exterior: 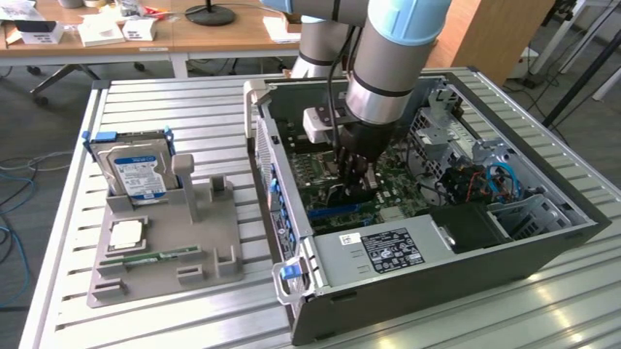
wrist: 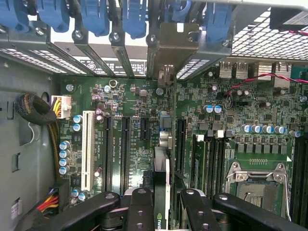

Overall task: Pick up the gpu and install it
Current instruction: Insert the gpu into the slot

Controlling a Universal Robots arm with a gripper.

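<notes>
Black fingers (wrist: 139, 207) of the claw (wrist: 163, 211) are pinching the gpu (wrist: 161, 168) by its flat faces, so the card is standing edge-on, straight ahead of the claw and between it and the motherboard (wrist: 120, 101); its long axis is running from the fingers away to the metal bracket (wrist: 166, 45), which is sitting at the rear wall of the case (wrist: 29, 144) just beside the blue latches (wrist: 134, 17); that axis is lying parallel with the dark slots (wrist: 126, 144) on both sides of it, and the card is seemingly lining up over one of them, though whether its edge is touching the slot I cannot tell; in the exterior view the claw (exterior: 354, 163) is hanging inside the open case, the motherboard directly beneath it.
</notes>
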